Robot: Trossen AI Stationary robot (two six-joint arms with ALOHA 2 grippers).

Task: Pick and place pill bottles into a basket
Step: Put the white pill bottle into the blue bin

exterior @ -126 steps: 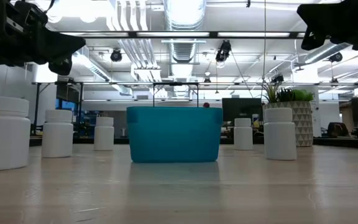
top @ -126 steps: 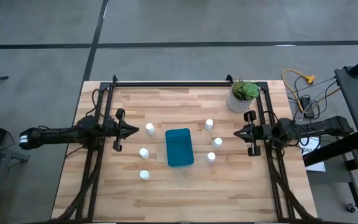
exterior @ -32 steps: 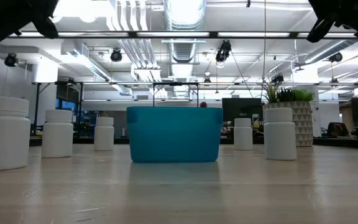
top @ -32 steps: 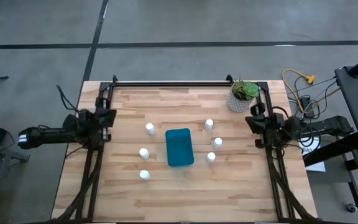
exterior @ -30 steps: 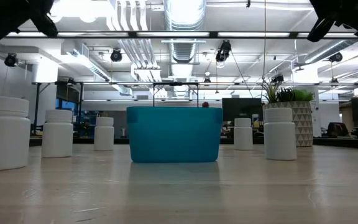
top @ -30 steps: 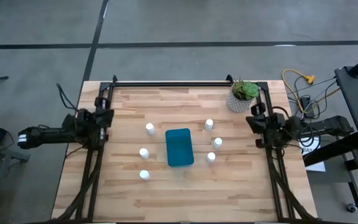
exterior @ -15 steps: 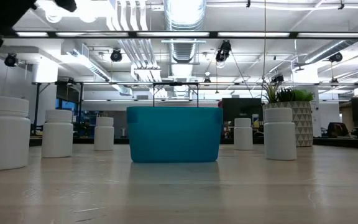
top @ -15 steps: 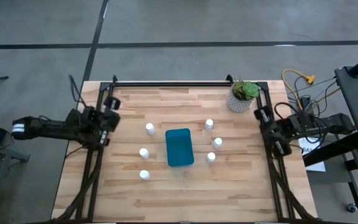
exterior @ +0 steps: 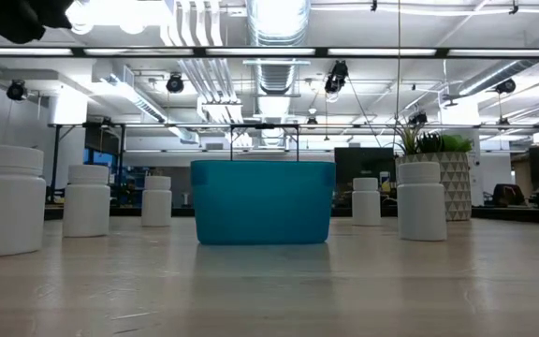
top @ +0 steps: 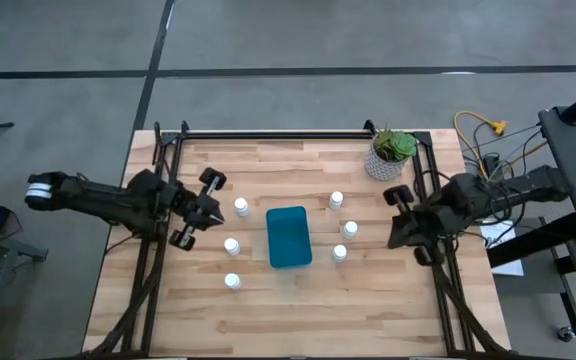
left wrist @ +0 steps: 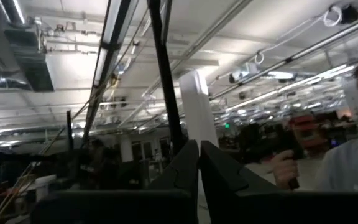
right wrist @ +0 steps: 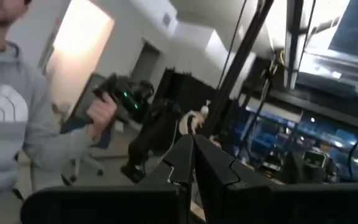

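Observation:
Six white pill bottles stand upright on the wooden table around the teal basket (top: 288,237). Three are to its left (top: 241,207), (top: 231,245), (top: 232,281) and three to its right (top: 336,200), (top: 350,229), (top: 339,252). My left gripper (top: 215,209) is raised left of the far-left bottle, empty. Its fingers are shut in the left wrist view (left wrist: 199,146). My right gripper (top: 392,230) is raised right of the right-hand bottles, empty. Its fingers are shut in the right wrist view (right wrist: 191,140). The low view shows the basket (exterior: 262,201) and five of the bottles, the nearest at the left (exterior: 6,199).
A white pot with a green plant (top: 392,153) stands at the table's far right corner. Black frame rails run along the left, right and far edges. Bare wood lies in front of the basket. A person holding a controller shows beyond the table (right wrist: 17,118).
Both arms have risen and turned. My left gripper has risen, still left of the far-left bottle. My right gripper has risen, still right of the right-hand bottles. The bottles and the basket have stayed put.

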